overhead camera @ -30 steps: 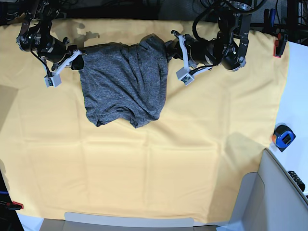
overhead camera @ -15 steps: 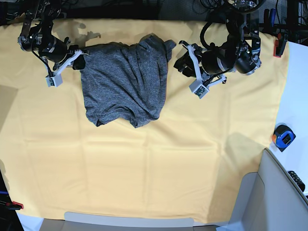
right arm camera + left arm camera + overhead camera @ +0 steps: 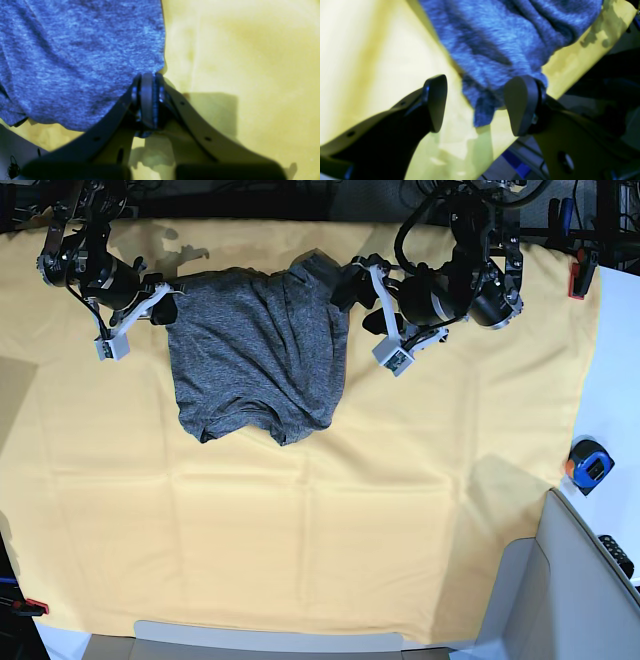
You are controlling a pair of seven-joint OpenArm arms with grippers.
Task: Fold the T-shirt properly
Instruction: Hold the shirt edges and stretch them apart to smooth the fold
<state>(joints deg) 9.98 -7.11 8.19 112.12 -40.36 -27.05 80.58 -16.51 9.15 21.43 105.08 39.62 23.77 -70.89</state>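
Note:
The heather-grey T-shirt (image 3: 260, 350) lies crumpled on the yellow-orange cloth (image 3: 330, 510) at the back of the table, its hem toward the front. My left gripper (image 3: 358, 302) is open at the shirt's upper right corner. In the left wrist view the gripper (image 3: 477, 105) has its jaws wide apart with a small flap of the shirt (image 3: 500, 37) lying between them, ungripped. My right gripper (image 3: 163, 305) is shut on the shirt's upper left edge. The right wrist view shows the gripper (image 3: 147, 82) pinching the edge of the shirt (image 3: 75, 50).
A blue-and-orange tape measure (image 3: 590, 463) and a black remote (image 3: 618, 555) lie on the white surface at the right. A red clamp (image 3: 578, 280) holds the cloth at the back right. A grey bin (image 3: 560, 590) stands at the front right.
My left gripper, which had pulled away to the right half a second ago, has moved back left and now straddles the shirt's upper right corner. The right gripper has stayed put, still shut on the shirt.

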